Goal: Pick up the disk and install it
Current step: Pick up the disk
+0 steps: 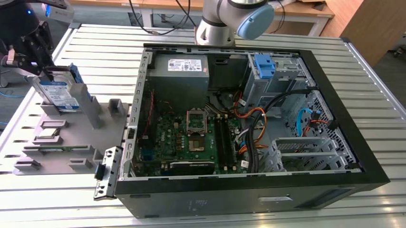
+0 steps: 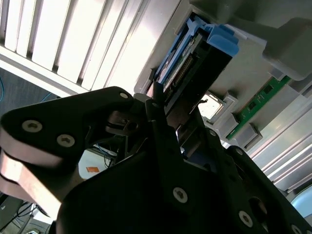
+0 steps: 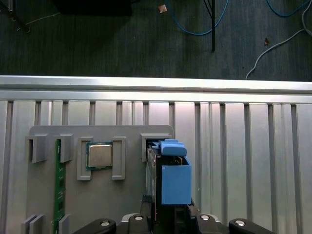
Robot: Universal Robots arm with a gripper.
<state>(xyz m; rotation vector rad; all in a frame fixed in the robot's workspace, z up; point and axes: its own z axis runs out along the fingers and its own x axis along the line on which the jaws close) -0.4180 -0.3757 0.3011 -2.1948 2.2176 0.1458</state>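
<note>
Now | gripper (image 1: 51, 71) — clenched on the upper end of the disk (image 1: 62, 95) | disk — upright on edge at the grey holder tray (image 1: 63, 147), at the exterior view's left, just beside the open computer case (image 1: 254, 199) | processor chip (image 3: 100, 156) in a neighbouring slot

Your claw (image 1: 49, 72) hangs at the exterior view's left, right at the top edge of the disk (image 1: 61, 96). The disk stands upright in a grey rack (image 1: 82, 142) on the slatted table (image 1: 57, 204). Just beside the rack lies the open computer case (image 1: 355, 142).
</note>
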